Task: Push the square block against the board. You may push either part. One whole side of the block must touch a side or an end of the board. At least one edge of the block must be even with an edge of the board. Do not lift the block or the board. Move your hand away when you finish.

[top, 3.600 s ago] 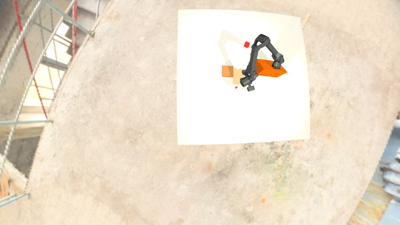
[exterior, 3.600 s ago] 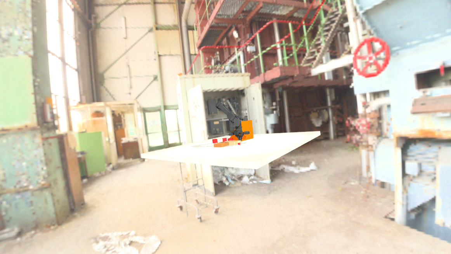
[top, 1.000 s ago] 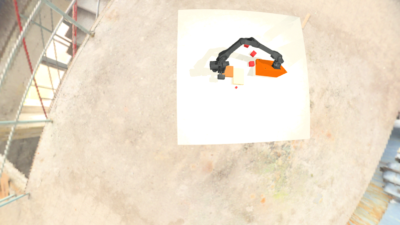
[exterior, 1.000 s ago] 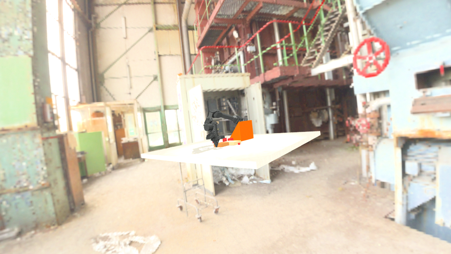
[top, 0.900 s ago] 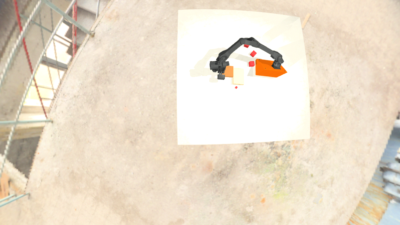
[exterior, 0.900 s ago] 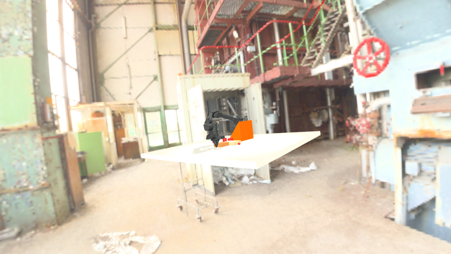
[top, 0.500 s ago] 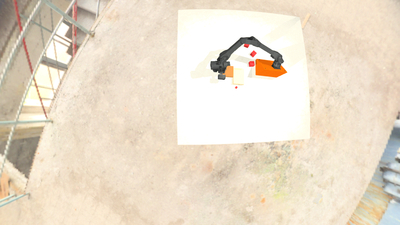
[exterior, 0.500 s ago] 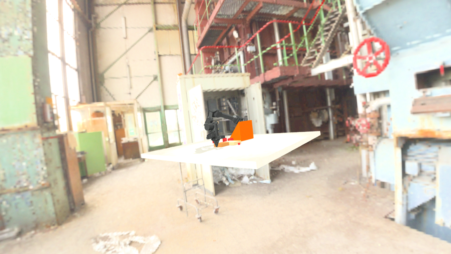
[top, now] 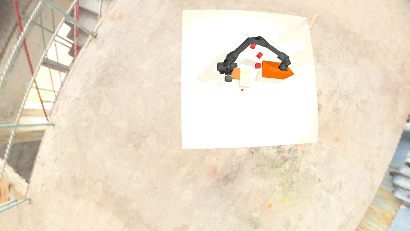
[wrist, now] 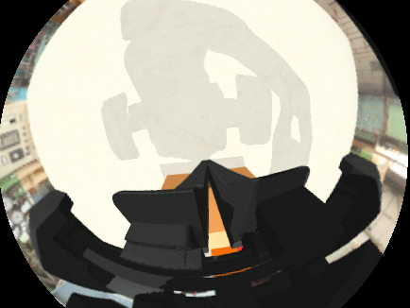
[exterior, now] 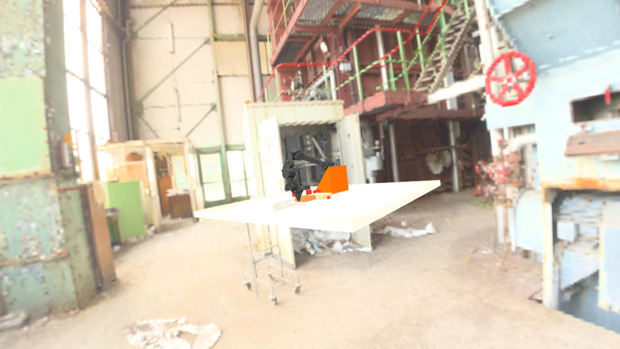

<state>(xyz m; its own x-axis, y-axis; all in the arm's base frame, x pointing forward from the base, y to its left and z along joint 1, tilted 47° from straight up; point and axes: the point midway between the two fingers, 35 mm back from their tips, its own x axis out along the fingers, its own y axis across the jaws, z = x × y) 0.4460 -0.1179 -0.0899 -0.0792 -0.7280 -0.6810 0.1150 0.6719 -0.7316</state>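
Observation:
The square block [top: 236,73] [exterior: 308,198] [wrist: 172,182] is orange-brown and flat on the table. The cream rectangular board [top: 245,79] [exterior: 323,196] [wrist: 218,240] lies to its right in the top view. Their facing sides touch or nearly touch; I cannot tell which. The block's upper edge sits slightly higher there than the board's. My gripper [exterior: 299,199] [wrist: 206,163] is shut and empty, low at the block's far left end in the exterior view. In the wrist view the fingers cover most of the block. The top view hides the fingertips and the block's left part under the arm.
Three red cubes [top: 252,46] [top: 259,54] [top: 258,65] lie between the arm and the board. A tiny red cube [top: 242,89] [exterior: 328,197] lies just below the board in the top view. The orange base box [top: 272,71] [exterior: 338,180] stands right of the board, under the arm's base.

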